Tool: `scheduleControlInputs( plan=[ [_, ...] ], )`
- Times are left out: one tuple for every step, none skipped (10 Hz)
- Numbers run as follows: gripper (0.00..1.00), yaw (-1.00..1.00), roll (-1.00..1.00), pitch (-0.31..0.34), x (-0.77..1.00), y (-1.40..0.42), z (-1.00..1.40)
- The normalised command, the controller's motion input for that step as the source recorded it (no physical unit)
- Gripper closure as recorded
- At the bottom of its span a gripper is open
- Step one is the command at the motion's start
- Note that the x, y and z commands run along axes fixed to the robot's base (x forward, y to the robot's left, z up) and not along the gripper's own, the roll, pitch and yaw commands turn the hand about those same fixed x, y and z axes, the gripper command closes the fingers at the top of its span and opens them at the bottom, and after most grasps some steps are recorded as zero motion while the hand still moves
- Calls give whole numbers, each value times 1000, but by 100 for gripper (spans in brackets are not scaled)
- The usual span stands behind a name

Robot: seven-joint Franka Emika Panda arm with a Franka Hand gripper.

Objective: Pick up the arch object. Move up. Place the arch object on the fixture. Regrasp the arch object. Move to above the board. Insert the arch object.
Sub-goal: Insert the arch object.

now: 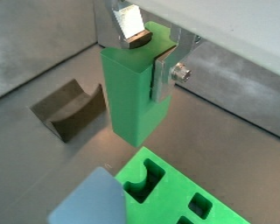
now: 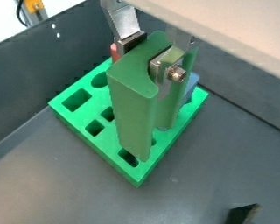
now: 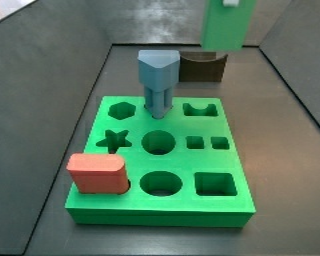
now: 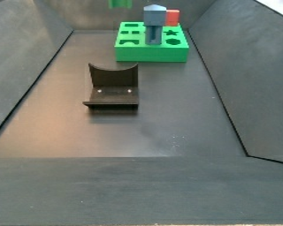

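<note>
My gripper [image 1: 149, 52] is shut on the arch object [image 1: 136, 96], a tall muted-green block held upright by its upper end. Both wrist views show a silver finger [image 2: 168, 66] pressed on each side of the arch object [image 2: 140, 114]. It hangs in the air, clear of everything. The dark fixture [image 1: 70, 109] stands on the floor to one side below it, and the bright green board [image 1: 166, 197] lies on the other side. In a side view the arch object [image 3: 227, 25] hangs high behind the board [image 3: 156, 205], over the fixture [image 3: 200, 67].
A tall blue peg [image 3: 157, 80] stands in the board and a salmon-red block [image 3: 99, 172] sits at its near left corner. Dark walls enclose the grey floor. In a side view the fixture [image 4: 110, 86] stands mid-floor in front of the board [image 4: 152, 48].
</note>
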Motion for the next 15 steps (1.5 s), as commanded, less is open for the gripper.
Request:
scheduleControlInputs(
  plan=[
    [100,0,11,70,243,-117,-397],
    [100,0,6,44,57,-89,-329],
    [100,0,0,0,-54,-34,-334],
    [100,0,11,0,-180,0,-400],
    [100,-100,0,0,-249,-31,-397],
    [100,-137,0,0,-177,-43,-423],
    [100,-77,0,-27,0,-146,-417],
    [100,0,4,0,131,-277,-297],
    [100,91,54,7,189,-266,-323],
    [100,54,124,107,126,-177,-403],
    [100,129,174,170,0,-91,-243],
    [100,111,190,224,0,-29,-169],
    [100,31,141,209,43,-20,-209],
    [100,0,30,84,0,0,-177],
    [100,-80,-4,17,-183,20,-183]
  ],
)
